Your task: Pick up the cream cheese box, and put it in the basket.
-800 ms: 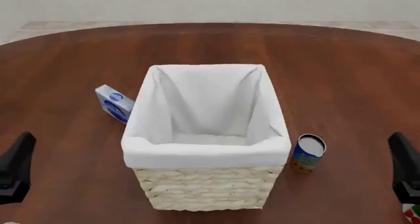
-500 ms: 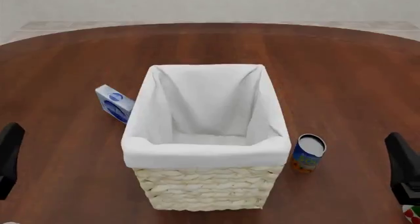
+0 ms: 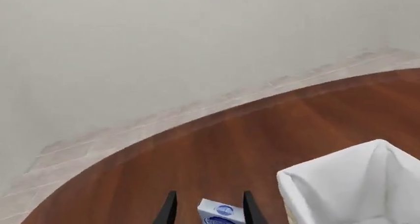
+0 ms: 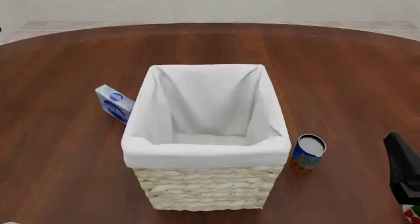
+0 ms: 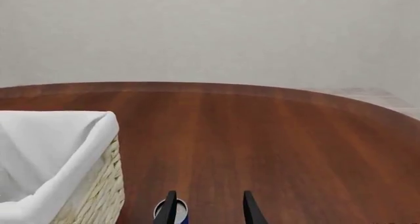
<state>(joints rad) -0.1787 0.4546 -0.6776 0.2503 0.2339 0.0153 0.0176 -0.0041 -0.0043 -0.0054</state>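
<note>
The cream cheese box (image 4: 115, 103), a small pale blue carton with a dark blue oval, stands on the table against the basket's left side. The basket (image 4: 206, 152) is large, woven and cream, with white cloth lining, and stands mid-table. In the left wrist view my left gripper (image 3: 209, 197) is open, and the box (image 3: 222, 213) shows between its fingers, farther off. The left gripper is out of the front view. My right gripper (image 5: 208, 197) is open and empty. Its dark body (image 4: 402, 167) shows at the front view's right edge.
A small blue-and-orange can (image 4: 308, 152) stands upright just right of the basket, and it shows behind the right gripper's left finger in the right wrist view (image 5: 172, 209). The round dark wooden table (image 4: 341, 76) stretches to a pale wall.
</note>
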